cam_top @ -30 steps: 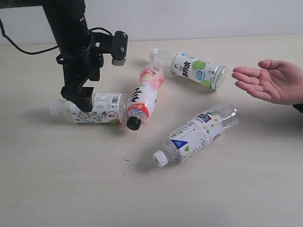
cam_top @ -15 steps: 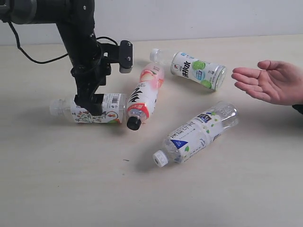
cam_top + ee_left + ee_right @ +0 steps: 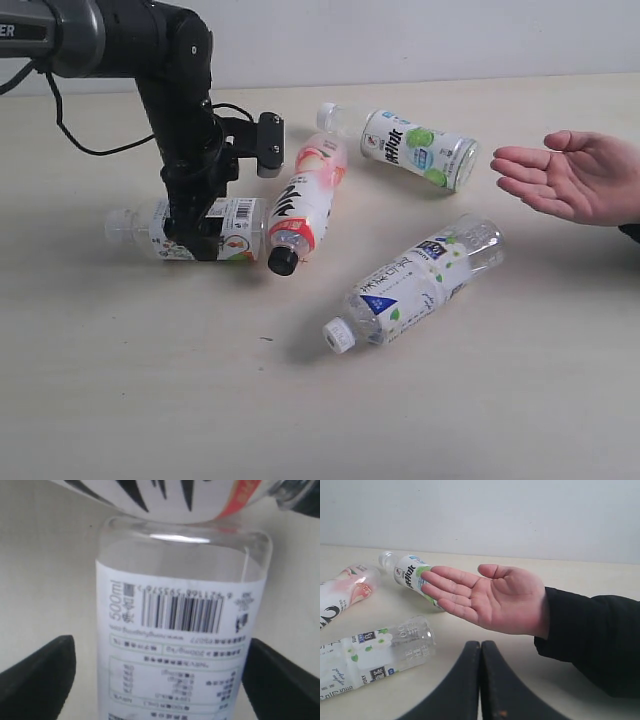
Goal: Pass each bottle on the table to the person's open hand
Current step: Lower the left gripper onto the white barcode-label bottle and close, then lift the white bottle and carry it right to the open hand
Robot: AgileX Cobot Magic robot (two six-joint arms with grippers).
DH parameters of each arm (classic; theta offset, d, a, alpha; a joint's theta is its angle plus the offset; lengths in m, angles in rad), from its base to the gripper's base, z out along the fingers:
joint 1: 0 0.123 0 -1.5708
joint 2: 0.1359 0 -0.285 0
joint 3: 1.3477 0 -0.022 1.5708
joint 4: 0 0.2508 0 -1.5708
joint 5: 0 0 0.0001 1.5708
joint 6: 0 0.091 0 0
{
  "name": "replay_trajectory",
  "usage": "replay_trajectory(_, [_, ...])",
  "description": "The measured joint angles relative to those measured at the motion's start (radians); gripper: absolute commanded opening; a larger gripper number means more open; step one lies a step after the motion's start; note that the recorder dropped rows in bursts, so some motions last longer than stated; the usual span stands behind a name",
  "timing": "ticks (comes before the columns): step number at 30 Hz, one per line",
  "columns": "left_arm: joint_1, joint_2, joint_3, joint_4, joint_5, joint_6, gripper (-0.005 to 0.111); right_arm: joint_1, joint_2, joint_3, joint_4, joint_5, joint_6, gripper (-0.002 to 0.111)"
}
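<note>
Left claw [image 3: 196,238] is down on the table [image 3: 150,380] with its jaws spread wide, one finger on each side of the barcode-label bottle [image 3: 238,228]. From the wrist camera there's a clear gap on one side. The other finger looks right at the label edge, but I can't say it's pressing. So it's straddling the bottle, not gripping it.

That bottle lies on its side at the left, white cap pointing away from the others. Its base end sits just beside the pink-label bottle [image 3: 305,200], which also lies flat with its black cap toward the near edge. Can't tell if those two actually touch.

Further back there's the green-label bottle [image 3: 410,145], on its side with its white cap pointing left. Nearer and to the right, well apart from the claw, the blue-and-green-label bottle [image 3: 415,280] lies at an angle, cap toward the front.

The person's open hand [image 3: 570,180] comes in from the right, palm up, dark sleeve at the wrist, near the green-label bottle's base.

Right claw [image 3: 480,680] is pinched fully together with nothing in it, sitting in front of that palm.
</note>
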Motion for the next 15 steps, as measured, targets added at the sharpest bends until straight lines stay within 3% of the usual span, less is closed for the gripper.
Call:
replay_trajectory(8, [0.000, 0.000, 0.000, 0.035, 0.047, 0.000, 0.000, 0.000, 0.000, 0.000, 0.000, 0.000, 0.000, 0.000])
replay_trajectory(15, [0.000, 0.000, 0.000, 0.194, 0.164, -0.018, 0.000, 0.000, 0.000, 0.000, 0.000, 0.000, 0.000, 0.000])
